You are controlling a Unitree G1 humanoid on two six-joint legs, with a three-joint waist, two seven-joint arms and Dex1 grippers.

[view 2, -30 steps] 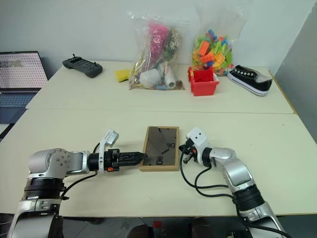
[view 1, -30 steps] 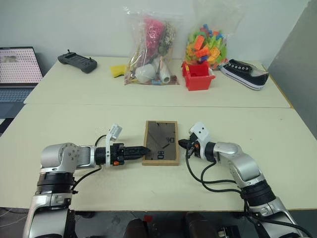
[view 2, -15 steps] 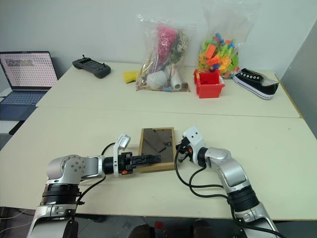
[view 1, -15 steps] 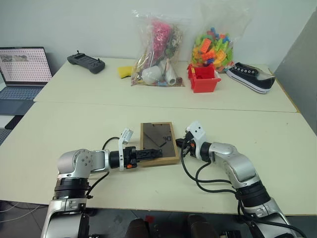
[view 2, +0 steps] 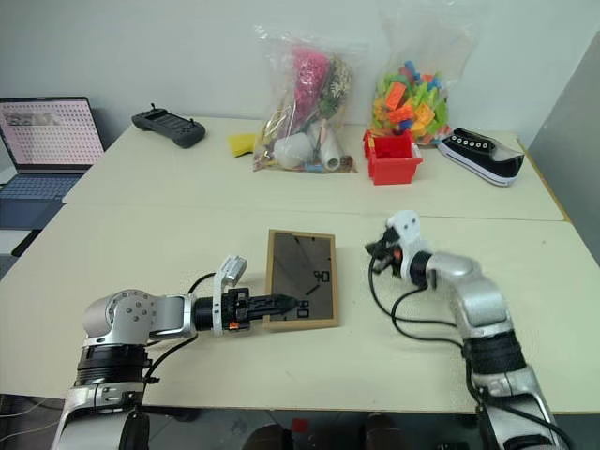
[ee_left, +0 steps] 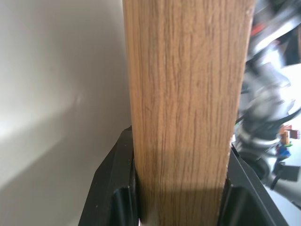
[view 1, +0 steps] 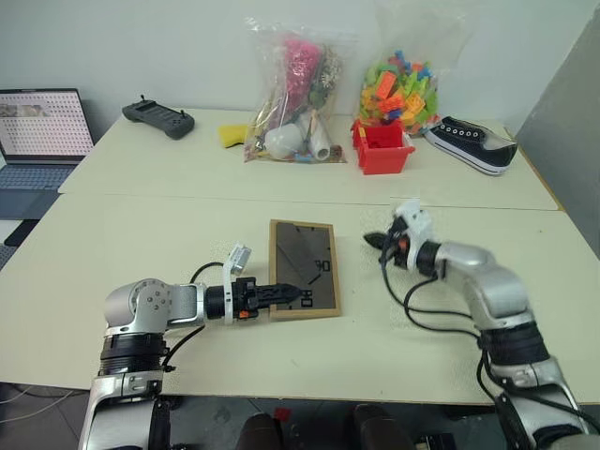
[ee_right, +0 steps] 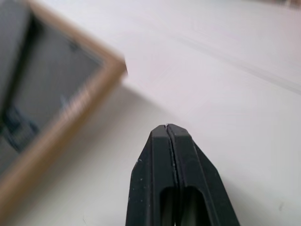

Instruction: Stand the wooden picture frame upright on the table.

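Note:
The wooden picture frame (view 1: 302, 269) lies near the middle of the cream table (view 1: 141, 234), its dark backing board facing up. My left gripper (view 1: 289, 293) reaches in from the left and is shut on the frame's near left corner. In the left wrist view the light wood rail (ee_left: 186, 94) sits clamped between the two black fingers (ee_left: 110, 183). My right gripper (view 1: 371, 240) hovers above the table to the right of the frame, apart from it. Its fingers (ee_right: 167, 155) are pressed together on nothing, with the frame's corner (ee_right: 94, 80) off to one side.
Along the back of the far table stand a laptop (view 1: 42, 122), a black controller (view 1: 157, 116), a clear bag of odd items (view 1: 286, 94), a red bin (view 1: 380, 147) below a bag of coloured bricks (view 1: 398, 80), and a black shoe (view 1: 469, 143).
My left gripper has closed on the frame's edge. The right gripper has lifted and pulled away to the right of the frame. The camera has shifted a little.

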